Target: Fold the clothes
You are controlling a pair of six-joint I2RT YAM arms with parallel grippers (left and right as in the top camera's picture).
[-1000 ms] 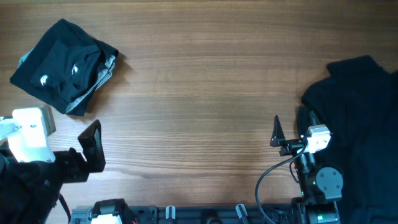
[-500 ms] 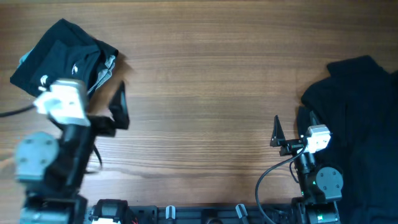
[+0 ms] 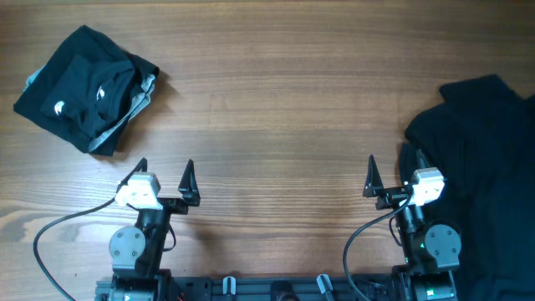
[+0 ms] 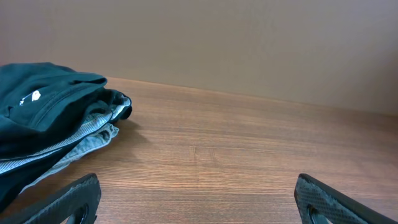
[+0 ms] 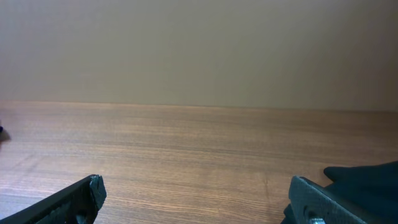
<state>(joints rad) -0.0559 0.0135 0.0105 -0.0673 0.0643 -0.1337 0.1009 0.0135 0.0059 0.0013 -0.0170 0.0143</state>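
Observation:
A folded stack of dark T-shirts [image 3: 84,88] with small white logos and a grey layer under it lies at the far left of the table; it also shows in the left wrist view [image 4: 50,124]. A loose heap of dark clothes [image 3: 485,167] lies at the right edge, with a corner in the right wrist view [image 5: 367,174]. My left gripper [image 3: 164,174] is open and empty near the front edge, below the stack; its fingers frame bare wood [image 4: 196,202]. My right gripper [image 3: 393,176] is open and empty, its right finger in the air above the heap's edge [image 5: 196,199].
The wooden table [image 3: 276,109] runs between the stack and the heap. The arm bases and cables [image 3: 276,284] sit along the front edge. A plain wall [image 5: 199,50] stands behind the table.
My left arm has come down from high above the front left to its place at the front edge, gripper open and empty. The right arm and both piles have not moved.

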